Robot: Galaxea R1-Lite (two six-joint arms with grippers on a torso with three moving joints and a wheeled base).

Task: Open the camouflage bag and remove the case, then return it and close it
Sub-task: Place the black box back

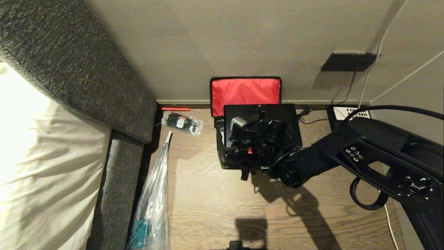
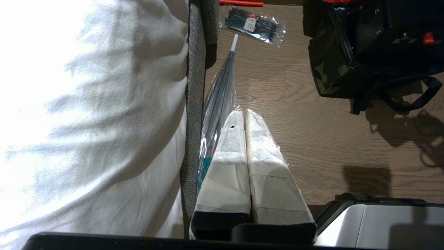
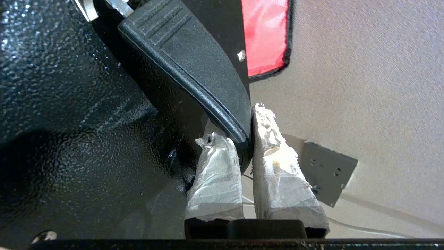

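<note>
So the camouflage bag was sitting on the wood floor right up against the wall, lid flipped back so the red lining leaned on the wall behind it. The case was the flat black slab at the bag's mouth, raised over the opening and partly blocking the bag itself from the head camera; I couldn't really tell how much of it was clear of the bag. The right gripper had reached in from the right and its taped fingers were pinched nearly shut on the rounded black handle on the case, one finger on each side of its edge, with the case's pebbly black surface filling the wrist view beside it. The left gripper was parked high over the floor near the bed edge, fingers pressed together with nothing between them. A small clear packet of black items lay near the wall left of the bag, and a long clear plastic bag ran along the bed frame.
</note>
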